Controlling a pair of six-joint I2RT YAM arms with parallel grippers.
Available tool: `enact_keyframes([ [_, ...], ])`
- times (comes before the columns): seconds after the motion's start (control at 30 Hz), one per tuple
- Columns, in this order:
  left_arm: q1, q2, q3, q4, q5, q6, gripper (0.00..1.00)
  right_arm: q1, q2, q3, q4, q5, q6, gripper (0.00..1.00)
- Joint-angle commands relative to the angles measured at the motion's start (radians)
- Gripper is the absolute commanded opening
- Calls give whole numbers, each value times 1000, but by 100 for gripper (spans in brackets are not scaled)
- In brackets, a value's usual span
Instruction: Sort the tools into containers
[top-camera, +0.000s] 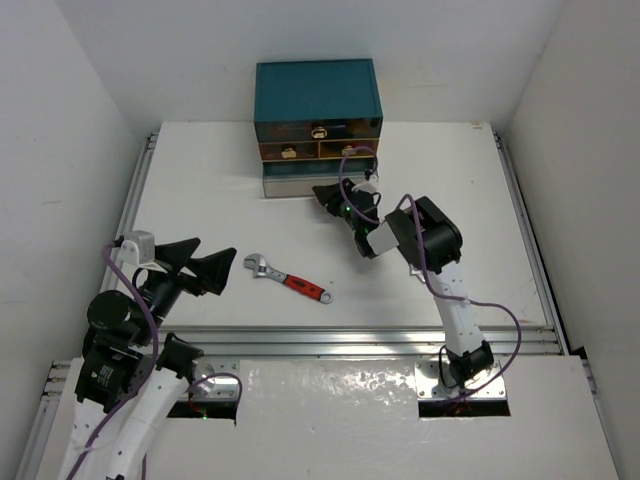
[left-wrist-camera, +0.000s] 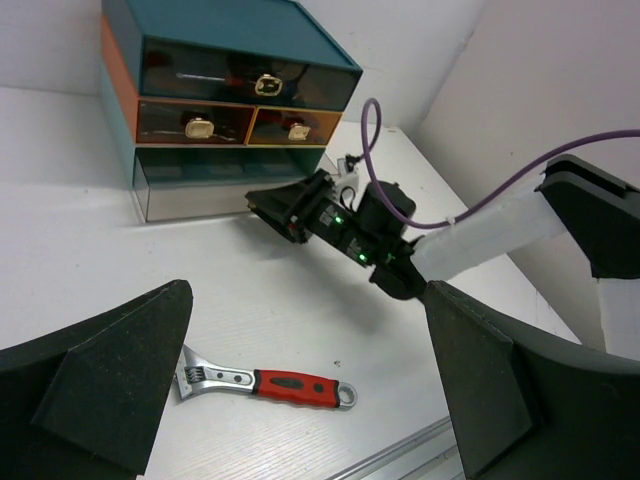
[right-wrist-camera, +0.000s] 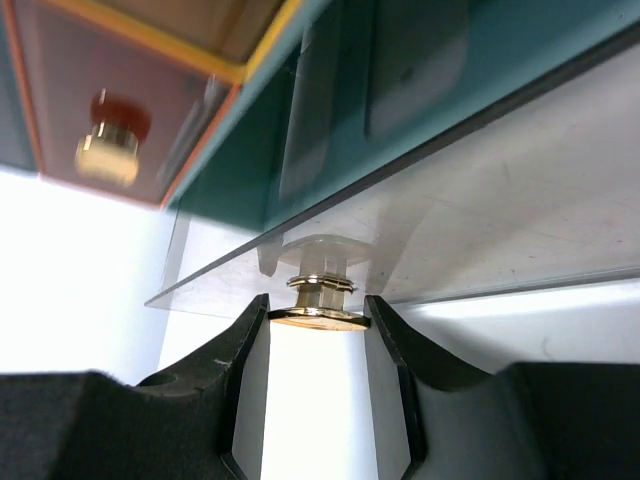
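Note:
A red-handled adjustable wrench (top-camera: 288, 281) lies on the white table; it also shows in the left wrist view (left-wrist-camera: 265, 383). My left gripper (top-camera: 217, 252) hangs open and empty just above and left of it, jaws wide apart (left-wrist-camera: 308, 290). The teal chest (top-camera: 318, 90) stands at the back, with a teal-edged drawer above two brownish ones, all with brass knobs. Its clear bottom drawer (top-camera: 290, 183) is pulled out a little (left-wrist-camera: 200, 195). My right gripper (top-camera: 325, 197) is at that drawer's front, shut on its brass knob (right-wrist-camera: 317, 305).
The top drawer (top-camera: 318, 130) and the two middle drawers (top-camera: 288, 151) are closed. Aluminium rails (top-camera: 350, 340) run along the table's near edge. White walls stand on three sides. The right arm (top-camera: 430, 245) reaches across the table's middle right.

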Motion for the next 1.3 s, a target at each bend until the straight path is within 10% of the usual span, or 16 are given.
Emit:
enact_keyframes([
  [0.0,-11,0,-2,42,-2,8,100,-6,-94,-132,160,36,45,12],
  [0.4,-9,-32,-7,39,-26,2,100,59,-217,-383,231,-31,89,27],
  [0.67,-9,50,7,13,-94,-21,100,63,-445,-478,-37,-184,-34,97],
  [0.83,-6,98,22,-7,-109,-28,100,94,-583,-452,-413,-252,-227,99],
  [0.97,-3,58,36,-45,-273,-66,100,249,-655,-235,-865,-151,-687,99],
  [1.1,3,31,64,-122,-544,-161,100,367,-556,-12,-1246,-201,-952,99],
  [1.27,26,-53,41,-105,-550,-160,100,456,-317,302,-1481,-128,-1206,97],
])
